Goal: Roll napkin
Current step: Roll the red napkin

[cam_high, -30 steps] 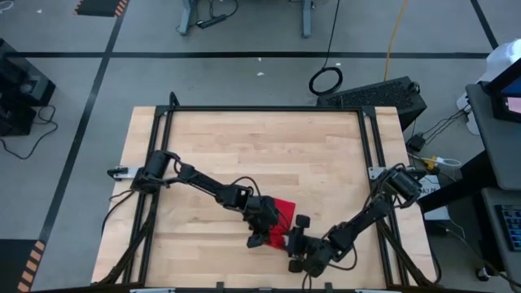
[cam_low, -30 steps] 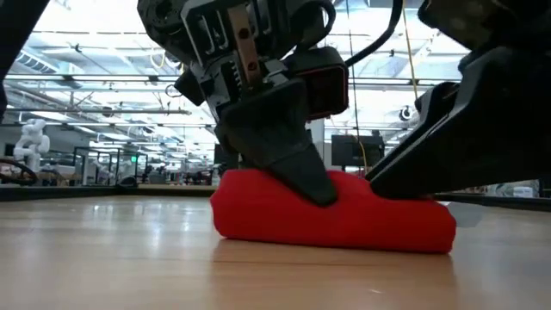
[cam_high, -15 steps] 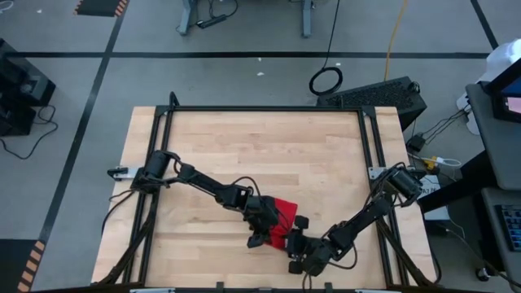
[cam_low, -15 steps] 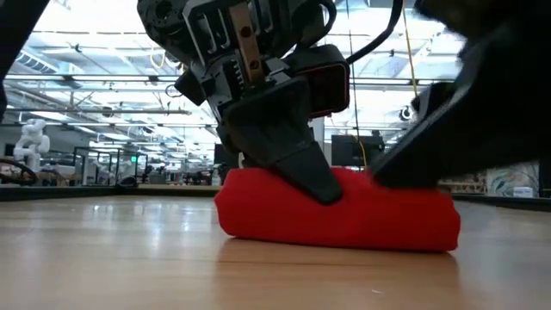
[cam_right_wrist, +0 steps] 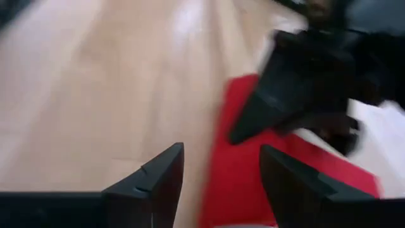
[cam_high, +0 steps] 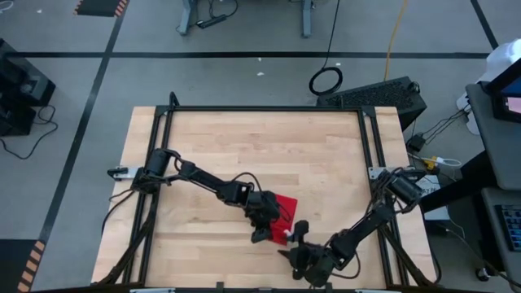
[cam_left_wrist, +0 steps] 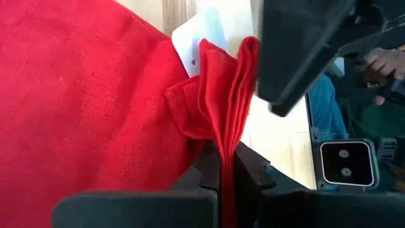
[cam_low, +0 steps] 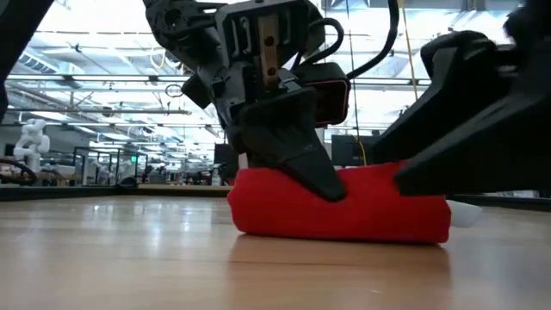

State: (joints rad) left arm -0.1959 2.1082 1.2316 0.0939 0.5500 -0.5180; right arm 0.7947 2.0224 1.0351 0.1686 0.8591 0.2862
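Note:
The red napkin (cam_low: 340, 211) lies on the wooden table (cam_high: 244, 146) as a thick roll near the front edge, its white tag (cam_left_wrist: 202, 38) at one edge. My left gripper (cam_high: 269, 226) reaches over it from the table's left and is shut on a bunch of cloth. At the roll's near right end my right gripper (cam_high: 295, 236) stands open; in the right wrist view the napkin (cam_right_wrist: 240, 158) lies just ahead of its spread fingers (cam_right_wrist: 158, 183). My left gripper pinches a raised fold of the napkin (cam_left_wrist: 221, 145) between its two fingers, several layers together. The fingers (cam_low: 310, 164) slant down from the table's left onto the top of the roll. The roll rests on the table. Whether my right gripper touches the napkin I cannot tell.
A black frame (cam_high: 269, 108) runs along the table's far and side edges. Bare wood stretches toward the far edge and the left. Beyond the table stand a black case (cam_high: 374, 94) and desks at the right.
My right gripper has rolled about its own axis and shifted a little at the napkin's near right end, and its fingers now stand wider apart. The napkin roll has drawn in slightly at its left end. My left gripper has kept its hold and place.

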